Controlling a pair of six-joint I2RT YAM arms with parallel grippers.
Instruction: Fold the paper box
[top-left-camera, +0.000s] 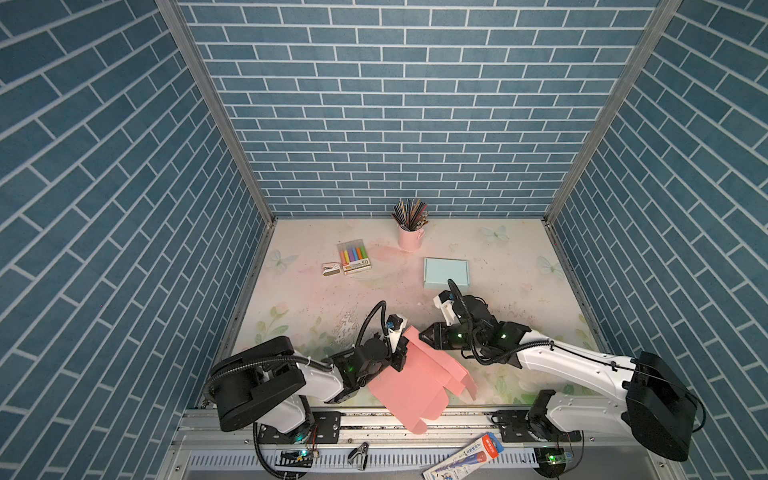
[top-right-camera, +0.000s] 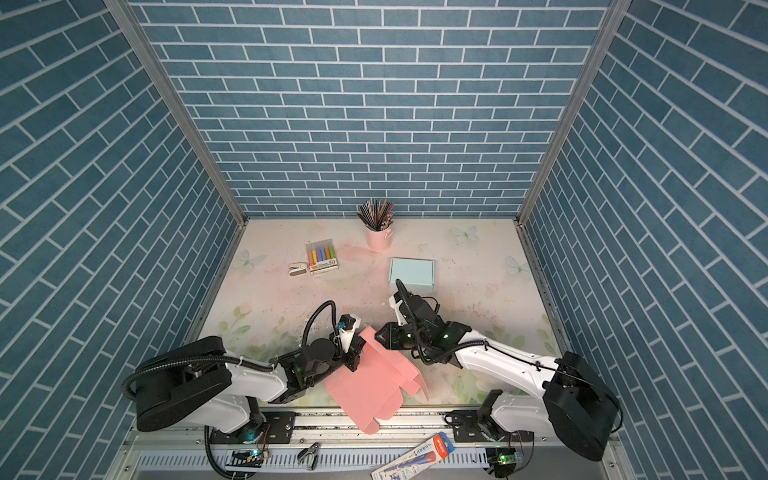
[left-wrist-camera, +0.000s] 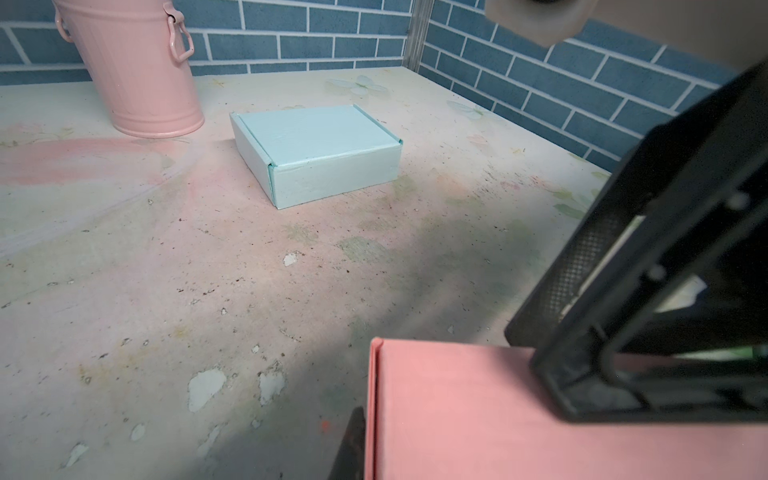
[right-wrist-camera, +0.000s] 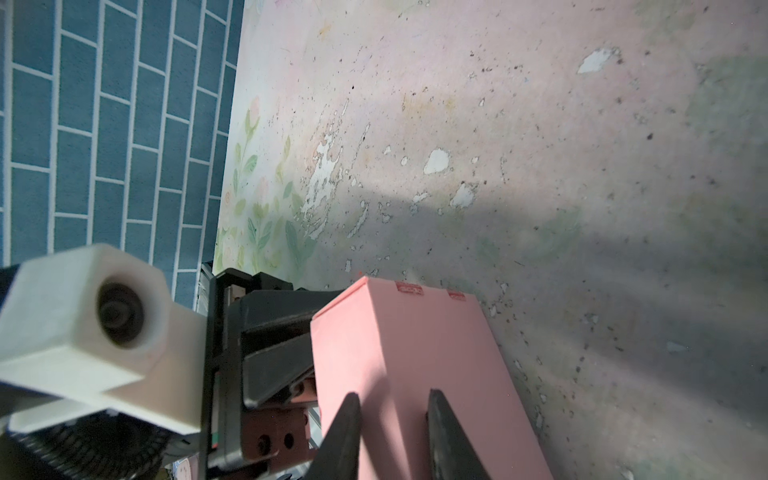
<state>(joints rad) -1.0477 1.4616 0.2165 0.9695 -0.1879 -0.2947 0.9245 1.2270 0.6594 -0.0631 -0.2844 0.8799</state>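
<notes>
At the near edge of the pale floral tabletop (top-left-camera: 316, 299), left of centre, your left tool (top-left-camera: 400, 358) is clamped on the edge of the half-folded pink paper box (top-left-camera: 415, 384). The right wrist view shows its black fingers (right-wrist-camera: 274, 349) closed on the sheet. The pink paper box sits tilted between the two arms with one narrow panel raised. Its lower flaps hang past the tabletop's front edge, over the metal rail (top-left-camera: 365, 424). Just right of it, your right tool (top-left-camera: 424, 336) is at the raised panel's top corner. Its fingertips (right-wrist-camera: 347, 428) stand a narrow gap apart, with the pink face showing between them and nothing pinched. Farther back, from left to right, you have a small white stapler (top-left-camera: 331, 269), a clear pack of coloured markers (top-left-camera: 354, 257), a pink metal bucket of pencils (top-left-camera: 410, 237) and a closed light-blue paper box (top-left-camera: 445, 272).
</notes>
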